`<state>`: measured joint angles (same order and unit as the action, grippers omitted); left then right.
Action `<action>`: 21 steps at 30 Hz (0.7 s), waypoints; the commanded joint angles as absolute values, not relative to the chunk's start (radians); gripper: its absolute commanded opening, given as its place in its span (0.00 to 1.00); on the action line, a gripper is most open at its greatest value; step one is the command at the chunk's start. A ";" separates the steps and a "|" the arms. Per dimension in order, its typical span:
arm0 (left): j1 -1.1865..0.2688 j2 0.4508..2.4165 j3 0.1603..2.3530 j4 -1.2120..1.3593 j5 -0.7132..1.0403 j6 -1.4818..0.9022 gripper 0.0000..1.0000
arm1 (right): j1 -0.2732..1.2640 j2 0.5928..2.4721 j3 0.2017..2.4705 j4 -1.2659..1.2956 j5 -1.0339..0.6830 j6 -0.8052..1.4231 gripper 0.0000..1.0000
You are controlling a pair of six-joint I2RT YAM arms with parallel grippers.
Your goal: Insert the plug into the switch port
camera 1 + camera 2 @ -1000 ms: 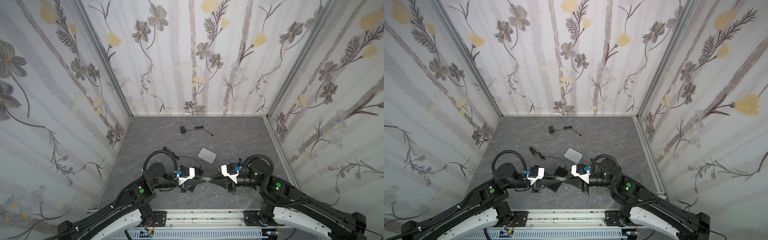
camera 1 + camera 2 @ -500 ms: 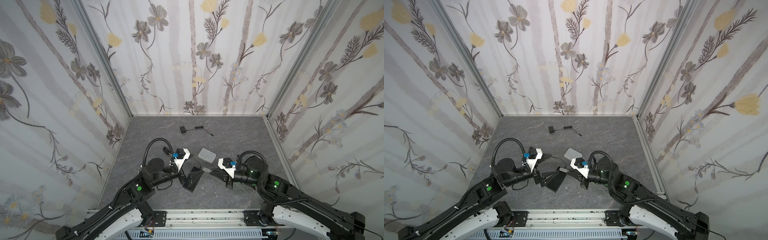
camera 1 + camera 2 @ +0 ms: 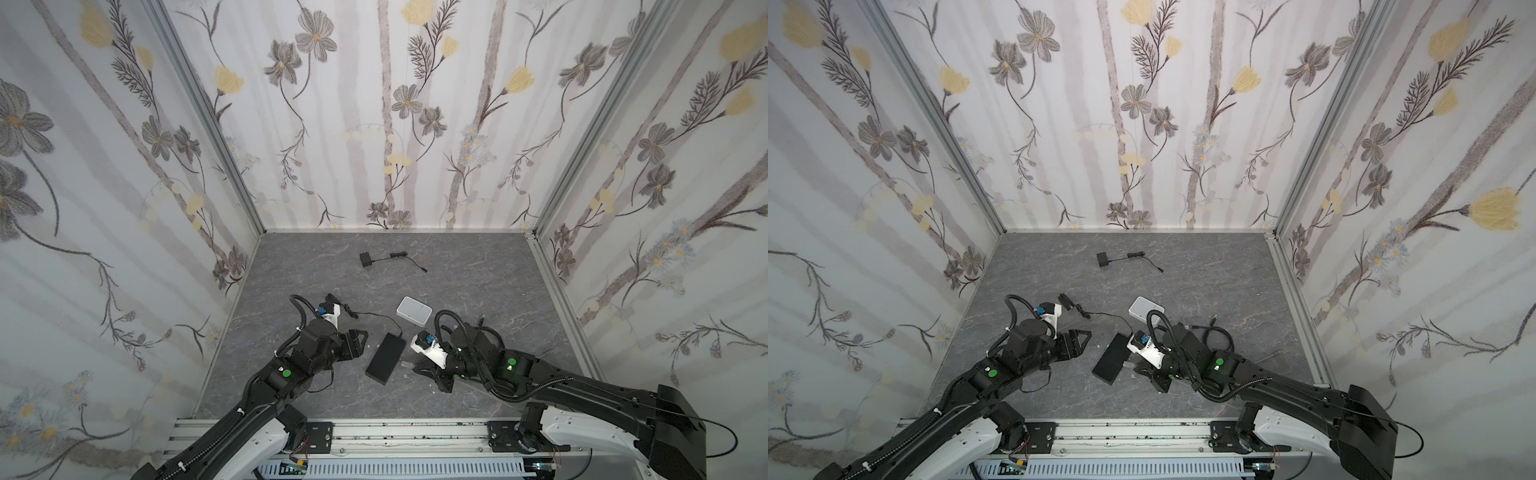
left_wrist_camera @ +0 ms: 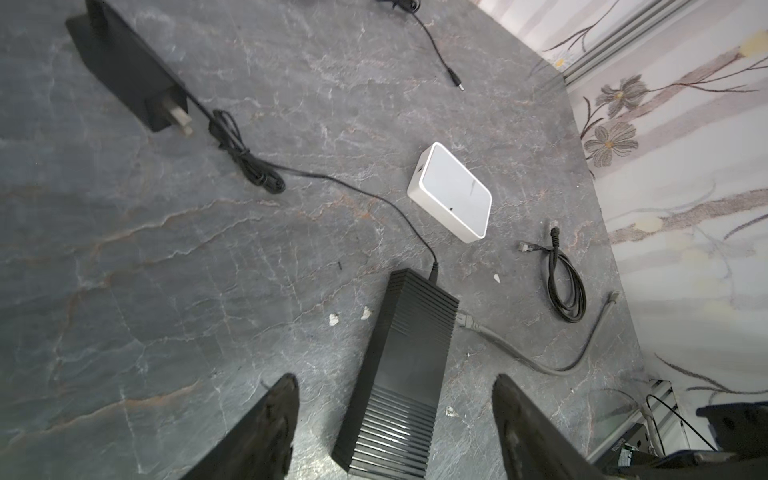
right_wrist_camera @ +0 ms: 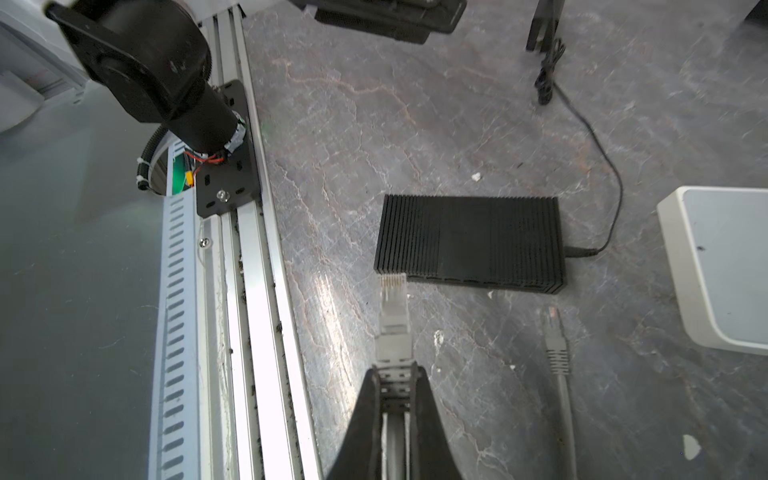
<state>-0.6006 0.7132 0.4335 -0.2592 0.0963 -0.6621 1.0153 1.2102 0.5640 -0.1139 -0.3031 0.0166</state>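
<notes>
Two hands show. The right hand [image 5: 392, 369] pinches the plug [image 5: 392, 299], which points left at the black box [image 3: 384, 360]. The switch port [image 4: 419, 168] sits in the black box, just ahead of that hand, so I think the plug must go in there. The left hand [image 3: 359, 344] is open and empty.

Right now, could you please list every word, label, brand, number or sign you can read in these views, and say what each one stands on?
No text can be read anywhere in these views.
A small label on dark hardware near the rail, in the left wrist view: it carries print, but too small and blurred to read.
The white box, the black ribbed box and the plug: no lettering shows.
</notes>
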 commanded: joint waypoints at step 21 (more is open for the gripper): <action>-0.599 1.002 0.340 -0.047 0.301 -0.731 0.63 | 1.213 1.512 0.433 0.346 0.057 0.147 0.00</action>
